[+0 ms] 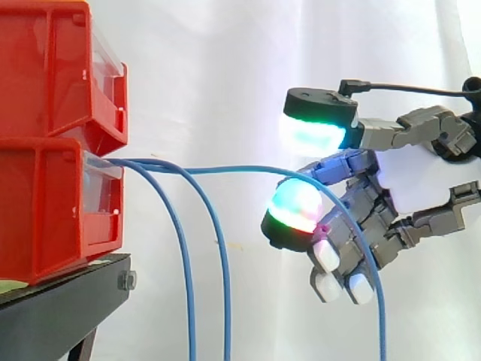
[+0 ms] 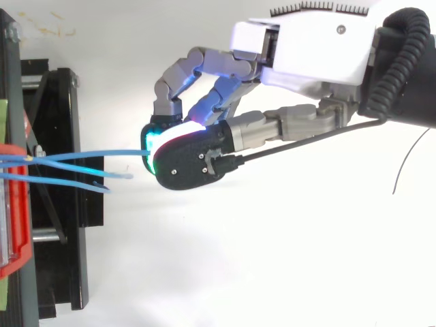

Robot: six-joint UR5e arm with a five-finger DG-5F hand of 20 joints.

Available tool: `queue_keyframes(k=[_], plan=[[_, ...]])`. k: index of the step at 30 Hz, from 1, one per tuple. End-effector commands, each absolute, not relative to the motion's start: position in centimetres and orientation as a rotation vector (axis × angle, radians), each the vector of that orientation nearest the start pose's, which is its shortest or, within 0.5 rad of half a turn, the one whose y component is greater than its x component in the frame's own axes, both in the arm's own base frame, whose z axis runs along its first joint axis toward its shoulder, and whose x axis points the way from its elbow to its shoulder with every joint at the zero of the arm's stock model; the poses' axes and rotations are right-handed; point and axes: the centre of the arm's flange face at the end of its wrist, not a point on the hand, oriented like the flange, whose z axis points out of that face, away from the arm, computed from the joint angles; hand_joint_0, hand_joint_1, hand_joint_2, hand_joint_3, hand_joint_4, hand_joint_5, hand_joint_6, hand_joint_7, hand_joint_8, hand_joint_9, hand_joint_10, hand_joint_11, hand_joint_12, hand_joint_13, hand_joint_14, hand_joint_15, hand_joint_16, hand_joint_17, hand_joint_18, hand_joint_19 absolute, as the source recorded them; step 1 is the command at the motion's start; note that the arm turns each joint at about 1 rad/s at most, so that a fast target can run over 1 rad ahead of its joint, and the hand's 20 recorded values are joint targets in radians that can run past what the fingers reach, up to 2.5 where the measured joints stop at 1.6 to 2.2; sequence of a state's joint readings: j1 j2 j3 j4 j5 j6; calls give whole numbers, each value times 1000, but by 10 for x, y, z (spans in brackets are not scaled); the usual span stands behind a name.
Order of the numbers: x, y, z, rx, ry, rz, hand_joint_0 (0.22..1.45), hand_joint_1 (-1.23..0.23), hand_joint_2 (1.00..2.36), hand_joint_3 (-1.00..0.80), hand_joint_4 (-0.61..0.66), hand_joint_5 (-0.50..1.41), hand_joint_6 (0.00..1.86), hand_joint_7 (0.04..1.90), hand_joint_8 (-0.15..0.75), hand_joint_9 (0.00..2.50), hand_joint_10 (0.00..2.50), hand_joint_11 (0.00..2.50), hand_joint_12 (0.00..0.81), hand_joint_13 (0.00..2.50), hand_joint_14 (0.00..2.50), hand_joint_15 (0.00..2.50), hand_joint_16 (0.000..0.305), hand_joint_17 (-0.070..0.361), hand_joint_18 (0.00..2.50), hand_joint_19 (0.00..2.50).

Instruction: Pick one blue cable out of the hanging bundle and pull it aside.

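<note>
Three thin blue cables come out of the lower red bin. Two of them hang straight down beside the stand. The third blue cable runs level to the right, away from the other two, into my hand. There it passes over a curled finger with a red and green glowing pad, then drops down past the other fingers. My hand is partly open around this cable, with a second pad glowing green and white just above it.
An upper red bin sits stacked on the lower one, both on a black stand at the left. A white curtain is behind everything. The arm comes in from the right.
</note>
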State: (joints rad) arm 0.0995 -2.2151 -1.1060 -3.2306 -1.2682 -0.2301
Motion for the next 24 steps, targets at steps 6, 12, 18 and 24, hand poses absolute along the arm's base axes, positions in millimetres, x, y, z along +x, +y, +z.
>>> queue_keyframes(k=[6, 12, 18, 24], plan=[[719, -92, 312, 1268, 1400, 730, 556, -694, 1017, -188, -4, -138, 919, 906, 272, 921, 19, 729, 355, 788, 23, 654, 47, 105, 649, 770], [719, -92, 313, 1268, 1397, 729, 643, -850, 1020, -192, -75, -157, 942, 954, 241, 865, 24, 736, 335, 763, 24, 645, 42, 94, 636, 737], [717, -93, 315, 1270, 1400, 728, 717, -870, 1004, -450, -119, -162, 945, 930, 232, 848, 23, 724, 330, 751, 23, 632, 41, 93, 644, 700], [717, -92, 316, 1270, 1400, 728, 709, -872, 1000, -500, -103, -163, 945, 918, 231, 846, 23, 732, 326, 749, 24, 636, 41, 92, 641, 709]])
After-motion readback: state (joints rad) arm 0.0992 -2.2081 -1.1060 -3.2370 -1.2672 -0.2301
